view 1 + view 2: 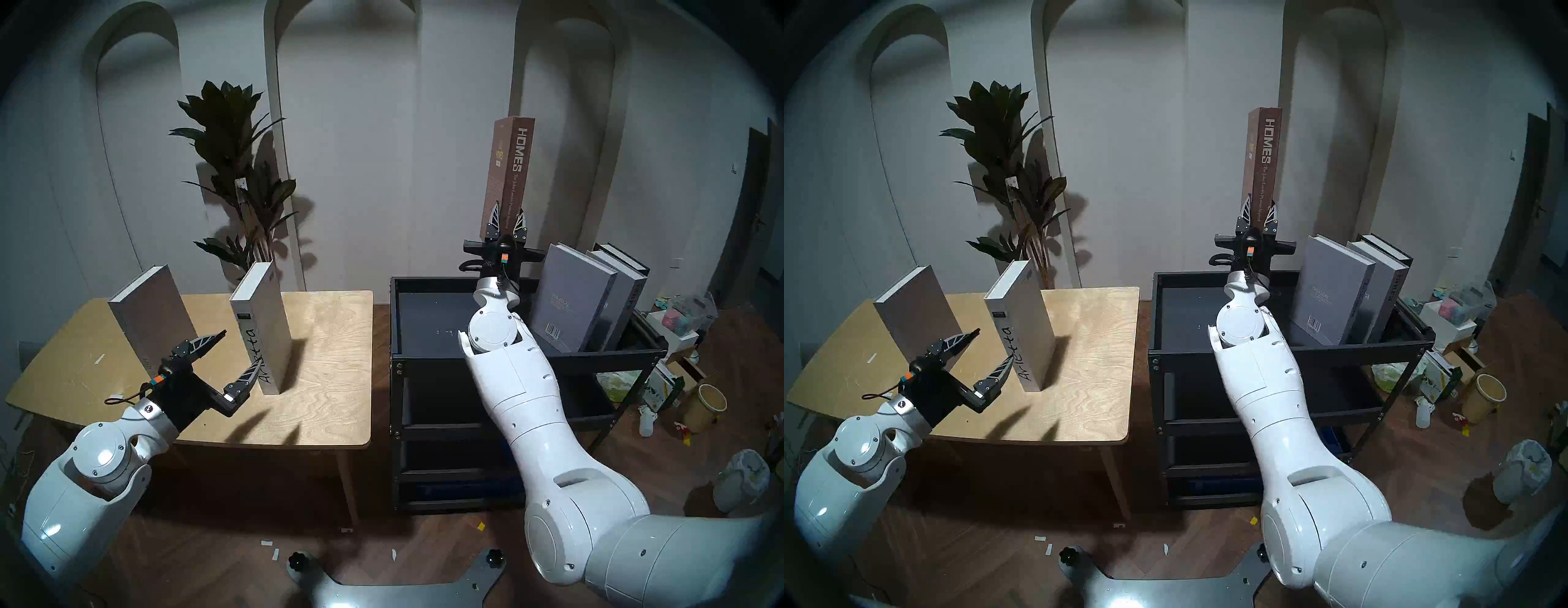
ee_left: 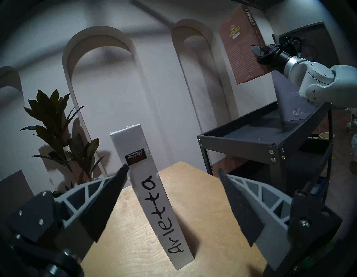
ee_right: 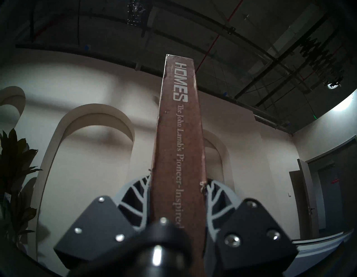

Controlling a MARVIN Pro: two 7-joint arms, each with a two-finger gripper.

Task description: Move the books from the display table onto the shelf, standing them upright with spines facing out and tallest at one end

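Observation:
My right gripper is shut on the lower spine of the brown "HOMES" book and holds it upright, high above the black shelf; the right wrist view shows its spine between the fingers. Three books lean at the right end of the shelf's top tray: two grey and a black one. The white "Arletta" book and a grey book stand on the display table. My left gripper is open, just in front of Arletta's spine.
A tall potted plant stands behind the table. Boxes, a yellow bucket and a bagged bin clutter the floor right of the shelf. The left part of the shelf's top tray holds nothing. A narrow gap separates table and shelf.

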